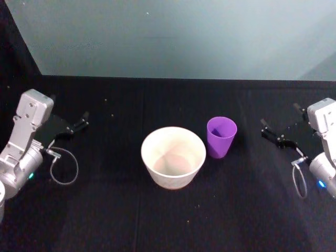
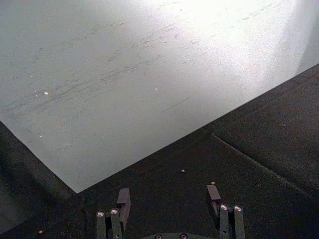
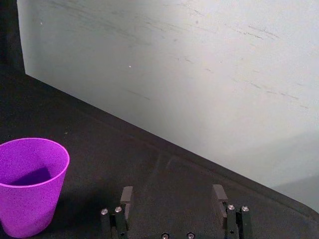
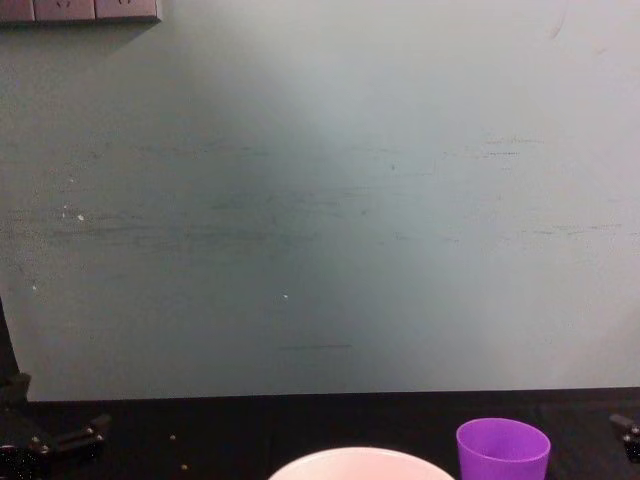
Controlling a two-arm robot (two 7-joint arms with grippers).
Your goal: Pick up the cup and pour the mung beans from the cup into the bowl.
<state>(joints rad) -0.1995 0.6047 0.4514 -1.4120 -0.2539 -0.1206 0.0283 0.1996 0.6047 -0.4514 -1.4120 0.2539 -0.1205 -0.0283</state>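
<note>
The purple cup (image 1: pixel 221 136) stands upright on the black cloth, just right of the wide pinkish-white bowl (image 1: pixel 173 157) and apart from it. The bowl's inside looks pale and bare. No mung beans show inside the cup from these angles. My right gripper (image 1: pixel 277 122) hangs open above the cloth to the right of the cup, holding nothing. In the right wrist view the cup (image 3: pixel 30 184) sits beside the open right gripper (image 3: pixel 172 194). My left gripper (image 1: pixel 71 111) is parked open at the far left, well away from the bowl; the left wrist view also shows this gripper (image 2: pixel 168 196) open.
A pale wall (image 4: pixel 320 200) rises just behind the table's back edge. A few tiny stray grains (image 2: pixel 183 171) lie on the cloth near the left gripper. In the chest view the bowl rim (image 4: pixel 360 460) and cup (image 4: pixel 502 450) sit low in front.
</note>
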